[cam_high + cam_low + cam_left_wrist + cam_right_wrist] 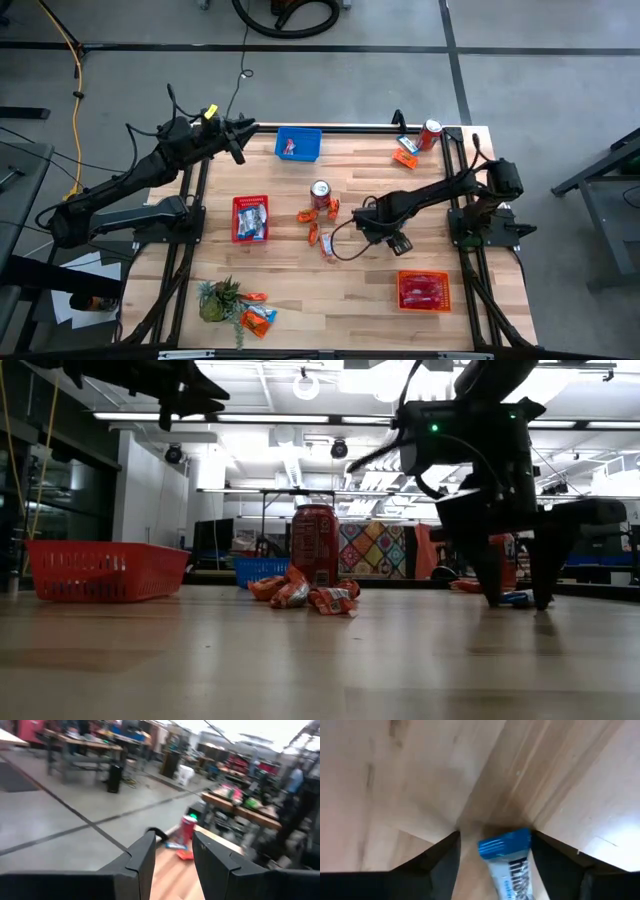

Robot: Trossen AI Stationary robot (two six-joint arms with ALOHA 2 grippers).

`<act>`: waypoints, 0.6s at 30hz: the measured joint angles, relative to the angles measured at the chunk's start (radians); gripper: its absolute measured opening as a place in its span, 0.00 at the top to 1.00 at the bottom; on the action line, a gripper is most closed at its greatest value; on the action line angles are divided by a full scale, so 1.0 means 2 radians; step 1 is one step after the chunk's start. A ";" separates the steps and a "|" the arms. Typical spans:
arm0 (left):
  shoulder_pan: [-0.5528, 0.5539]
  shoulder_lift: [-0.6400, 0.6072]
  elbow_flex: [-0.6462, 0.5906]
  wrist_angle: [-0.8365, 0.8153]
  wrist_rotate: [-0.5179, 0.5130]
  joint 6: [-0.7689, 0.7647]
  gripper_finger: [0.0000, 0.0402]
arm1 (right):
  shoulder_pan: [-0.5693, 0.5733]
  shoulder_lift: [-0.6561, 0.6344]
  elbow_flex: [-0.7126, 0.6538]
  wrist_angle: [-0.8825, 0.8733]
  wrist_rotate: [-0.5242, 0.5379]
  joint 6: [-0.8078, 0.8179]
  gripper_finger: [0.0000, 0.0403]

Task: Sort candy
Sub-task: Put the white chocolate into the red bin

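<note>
A blue-and-white candy packet (507,862) lies flat on the wooden table (300,280). My right gripper (495,852) points down over it near the table's middle right and is open, one finger on each side of the packet, fingertips low at the tabletop (515,598). More orange and red candy (318,215) lies in a loose heap by a red drink can (320,192). My left gripper (243,133) hangs level above the far left corner, open and empty (172,855).
A blue basket (298,145) stands at the far edge, a red basket (250,218) with candy at the left, another red basket (424,290) near right. A second can (430,133) and orange candy (405,157) sit far right. A small plant (218,300) with candy (258,318) sits near left.
</note>
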 joint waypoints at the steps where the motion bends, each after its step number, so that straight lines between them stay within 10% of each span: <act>1: -0.001 0.003 0.000 0.000 0.013 0.000 0.71 | 0.004 0.002 0.001 -0.001 0.006 0.006 0.45; 18: -0.117 0.062 0.000 0.098 0.023 -0.080 0.71 | 0.014 0.006 0.001 0.000 0.028 0.068 0.97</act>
